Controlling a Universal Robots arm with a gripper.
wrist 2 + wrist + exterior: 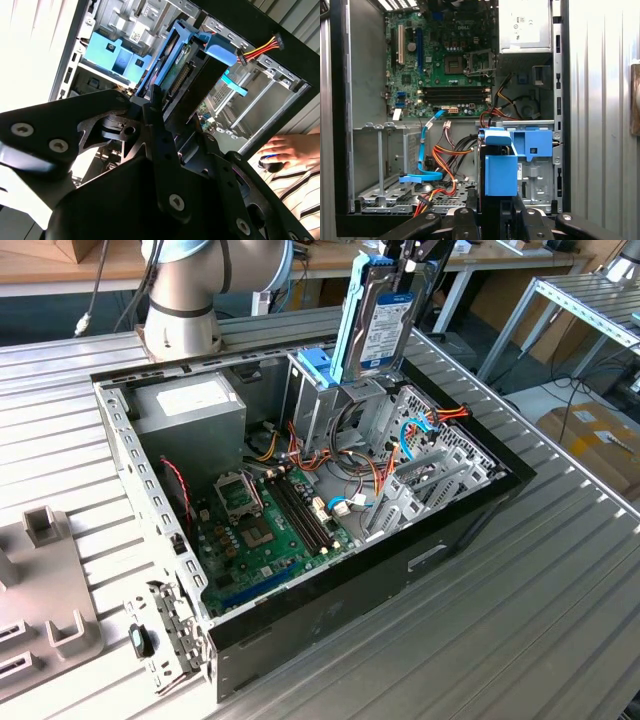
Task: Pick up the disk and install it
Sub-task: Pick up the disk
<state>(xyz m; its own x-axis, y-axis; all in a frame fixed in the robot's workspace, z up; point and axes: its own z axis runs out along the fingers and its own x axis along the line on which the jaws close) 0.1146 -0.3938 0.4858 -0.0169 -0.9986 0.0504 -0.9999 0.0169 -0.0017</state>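
Note:
The disk (385,315), a metal drive with a white-and-blue label in a light-blue rail frame, hangs upright over the open computer case (480,510). My gripper (408,262) is shut on its upper end. Its lower end sits just above the metal drive cage (345,405), beside the small blue bracket (315,365). In the second wrist view the disk (172,70) runs edge-on away from the gripper (159,102), with the blue bracket (112,55) next to it. The first wrist view looks down the disk's blue rail (500,172) from the gripper (497,212), with the blue bracket (535,145) alongside.
Inside the case lie a green motherboard (260,530), a grey power supply box (190,405) and loose orange and blue cables (445,415). The arm's base (185,290) stands behind the case. A grey fixture (40,580) sits at the exterior view's left. A person's hand (282,150) rests nearby.

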